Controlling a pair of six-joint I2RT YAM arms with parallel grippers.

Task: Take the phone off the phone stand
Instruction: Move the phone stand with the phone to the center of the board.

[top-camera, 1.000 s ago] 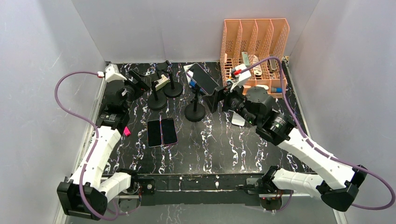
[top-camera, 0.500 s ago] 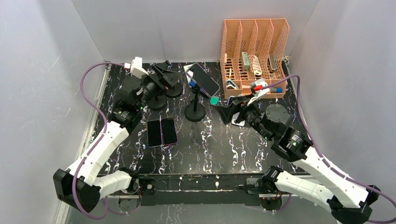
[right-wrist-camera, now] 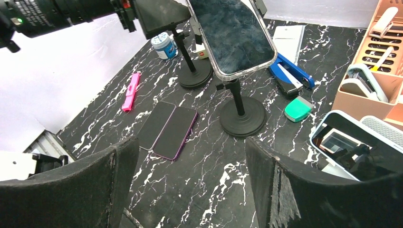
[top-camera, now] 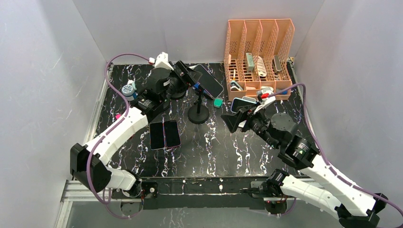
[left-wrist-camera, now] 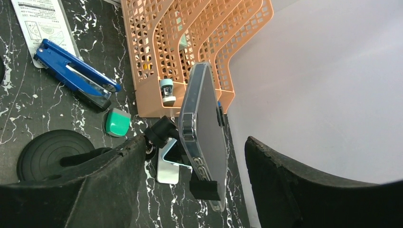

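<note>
Left gripper [top-camera: 187,76] has swung in from the surface's [top-camera: 209,156] 10 o'clock corner and now sits at the phone's [top-camera: 210,81] 9 o'clock. Jaws are apart; in the left wrist view the phone sits between them with gaps on both sides, no contact yet. Right gripper [top-camera: 230,121] has backed off to about 4 o'clock of the phone stand [top-camera: 198,114], jaws wide, empty. The phone is on the stand, tilted, at the surface's 12 o'clock. Looks like a pick straight off the stand: the left arm is lined up to close and lift. Two other phones [top-camera: 164,134] lie flat at the stand's 8 o'clock.
</note>
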